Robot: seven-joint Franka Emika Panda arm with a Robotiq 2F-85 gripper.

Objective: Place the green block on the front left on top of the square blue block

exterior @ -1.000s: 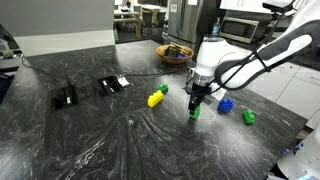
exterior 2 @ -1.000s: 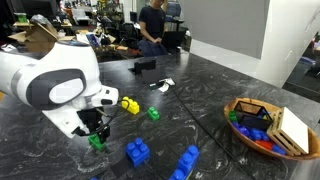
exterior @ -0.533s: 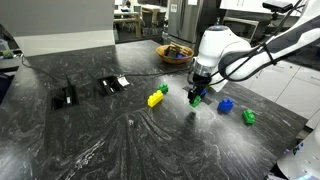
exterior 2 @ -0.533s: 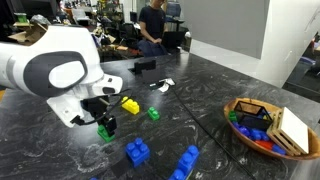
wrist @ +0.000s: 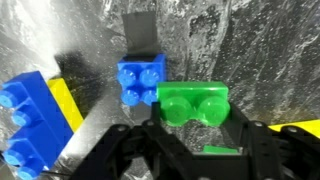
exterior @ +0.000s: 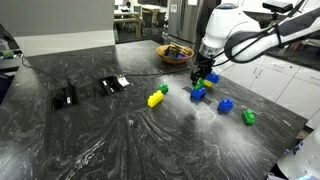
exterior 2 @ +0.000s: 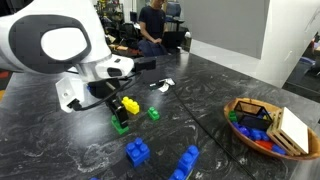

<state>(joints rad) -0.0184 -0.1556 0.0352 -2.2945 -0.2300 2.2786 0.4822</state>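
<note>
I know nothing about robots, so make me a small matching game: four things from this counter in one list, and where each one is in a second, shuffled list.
Things:
1. green block
2. square blue block
3. yellow block
4. basket

Places:
A. lies on the counter beside a small green brick
B. holds a jumble of coloured pieces
C. clamped in the gripper, held off the counter
D. rests on the counter, close to the gripper

Pairs: 1-C, 2-D, 3-A, 4-B
</note>
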